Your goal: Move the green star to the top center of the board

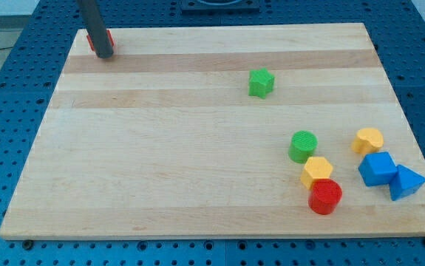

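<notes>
1. My tip (103,55) is down on the worktop (160,162) at the far upper-left corner, the dark rod rising out through the view's top; this end effector is a bare rod with nothing to open or close, and it holds nothing.
2. Right against the rod, at the tip's 12 o'clock, a red block (92,41) peeks out on both sides; most of it is hidden behind the rod, so its shape cannot be made out.
3. Over to the tip's 3 o'clock, well apart from it, sits the green star (261,83), alone on bare wood in the upper half of the board, a little right of centre.
4. From the star's 5 o'clock comes the cluster: a green cylinder (302,146) first, near the right-hand lower part of the board.
5. Just beside that cylinder at its 5 o'clock, a yellow hexagonal block (316,171), and touching that at its 6 o'clock, a red cylinder (324,196).
6. At the green cylinder's 3 o'clock, a second yellow block (368,140), rounded on one side.
7. Below it at 6 o'clock, a blue block (377,168), with a blue triangular block (406,182) touching it at 4 o'clock, near the board's right edge.
</notes>
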